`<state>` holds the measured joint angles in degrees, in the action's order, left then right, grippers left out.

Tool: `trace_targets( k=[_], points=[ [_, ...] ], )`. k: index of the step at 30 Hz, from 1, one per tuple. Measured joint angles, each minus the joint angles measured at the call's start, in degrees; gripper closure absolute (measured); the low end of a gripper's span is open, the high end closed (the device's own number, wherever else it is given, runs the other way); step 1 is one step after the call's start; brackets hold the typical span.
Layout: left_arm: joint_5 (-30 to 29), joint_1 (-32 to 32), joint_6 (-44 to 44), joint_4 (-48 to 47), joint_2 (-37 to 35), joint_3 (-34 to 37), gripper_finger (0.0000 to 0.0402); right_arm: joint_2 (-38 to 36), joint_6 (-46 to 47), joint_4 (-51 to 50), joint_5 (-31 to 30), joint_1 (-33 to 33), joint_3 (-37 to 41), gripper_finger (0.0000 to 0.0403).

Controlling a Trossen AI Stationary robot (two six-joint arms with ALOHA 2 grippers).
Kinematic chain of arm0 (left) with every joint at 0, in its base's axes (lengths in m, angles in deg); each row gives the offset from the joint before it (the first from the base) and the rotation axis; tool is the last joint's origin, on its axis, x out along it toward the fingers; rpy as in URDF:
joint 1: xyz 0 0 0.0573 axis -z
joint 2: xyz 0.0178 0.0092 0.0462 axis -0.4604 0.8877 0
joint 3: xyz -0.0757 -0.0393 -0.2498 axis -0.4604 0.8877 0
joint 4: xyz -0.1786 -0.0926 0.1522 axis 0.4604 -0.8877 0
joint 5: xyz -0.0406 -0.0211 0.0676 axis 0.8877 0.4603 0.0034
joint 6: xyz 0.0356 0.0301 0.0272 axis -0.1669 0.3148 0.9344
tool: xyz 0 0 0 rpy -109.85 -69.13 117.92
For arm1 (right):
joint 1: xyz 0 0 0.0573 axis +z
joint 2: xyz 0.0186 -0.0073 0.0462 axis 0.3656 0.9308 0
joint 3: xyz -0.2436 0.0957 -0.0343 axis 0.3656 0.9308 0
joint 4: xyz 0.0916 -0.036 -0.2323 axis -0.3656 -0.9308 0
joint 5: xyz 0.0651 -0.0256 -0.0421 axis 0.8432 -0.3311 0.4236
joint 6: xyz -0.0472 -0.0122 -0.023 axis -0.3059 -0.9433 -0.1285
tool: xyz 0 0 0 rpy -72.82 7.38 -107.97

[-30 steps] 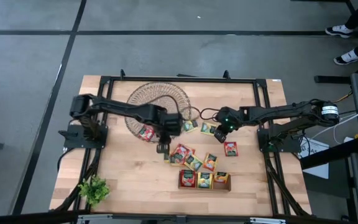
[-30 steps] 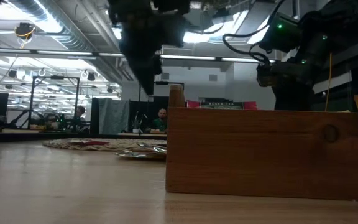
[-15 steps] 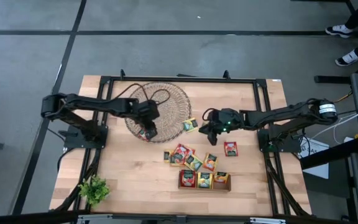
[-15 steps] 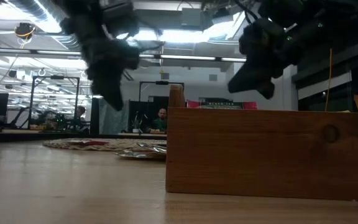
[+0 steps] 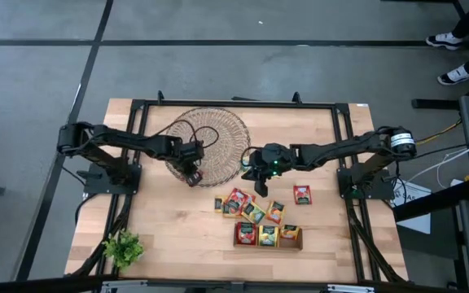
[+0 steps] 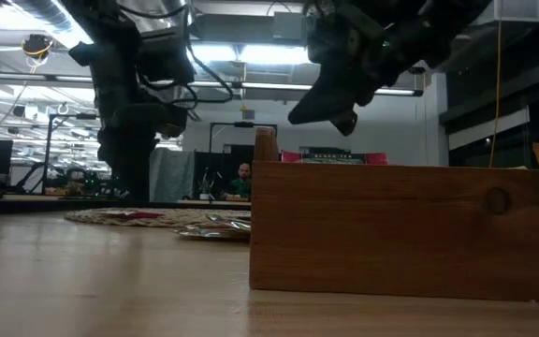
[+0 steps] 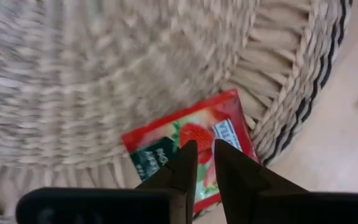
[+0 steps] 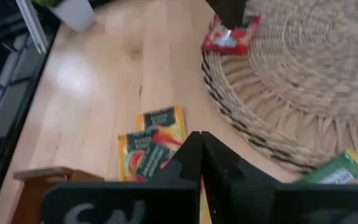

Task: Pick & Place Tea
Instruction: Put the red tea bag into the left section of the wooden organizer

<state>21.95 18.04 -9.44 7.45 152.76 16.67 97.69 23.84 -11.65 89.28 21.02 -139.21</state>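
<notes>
My left gripper (image 5: pixel 192 169) points down into the round wicker dish (image 5: pixel 210 138) by its near rim. Its fingers, a narrow slit apart (image 7: pixel 205 152), stand over a red strawberry sachet (image 7: pixel 160 149) lying flat on the weave. My right gripper (image 5: pixel 259 172) is shut and empty (image 8: pixel 201 146). It hovers raised (image 6: pixel 330 108) at the dish's right rim. A green sachet (image 8: pixel 347 168) lies on that rim. Several more sachets (image 5: pixel 247 207) lie on the table, a red one (image 5: pixel 302 194) sits apart, and three stand in the wooden tray (image 5: pixel 267 236). My left gripper comes at the red sachet from above, its fingertips (image 7: pixel 188 163) over the sachet's near half. I cannot tell whether they touch it. The sachet lies flat in the dish.
The wooden tray (image 6: pixel 400 229) stands near the table's front edge. A small green plant (image 5: pixel 123 248) sits at the near left corner. Bare wood lies left of the sachets. The black frame rails run along the table's sides.
My left gripper has moved from the sachets on the table toward the far left, into the dish, and come down over the red sachet. My right gripper has moved left toward the dish's right rim and tipped. No sachet has visibly shifted.
</notes>
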Motion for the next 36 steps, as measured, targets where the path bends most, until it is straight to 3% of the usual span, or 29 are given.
trace_targets(
  k=[9, 18, 26, 36],
  points=[
    [1.6, 2.8, -0.1, 2.9, 7.8, -0.4, 0.0366, 1.8, 0.4, -0.6, 0.2, 0.0, -1.4, 0.038],
    [1.5, 3.0, 0.8, 22.0, 10.2, 0.1, 0.037, 1.8, 0.5, -0.6, 0.1, 0.0, -1.4, 0.0392],
    [0.7, 2.9, 1.0, 39.7, 16.5, 0.0, 0.038, 2.5, 0.7, 1.9, -1.7, 0.0, -1.4, 0.0392],
    [-0.1, 2.9, 3.3, 26.5, 7.7, -3.7, 0.0382, 11.4, 2.4, 5.7, -1.8, -0.8, -2.8, 0.0396]
  ],
)
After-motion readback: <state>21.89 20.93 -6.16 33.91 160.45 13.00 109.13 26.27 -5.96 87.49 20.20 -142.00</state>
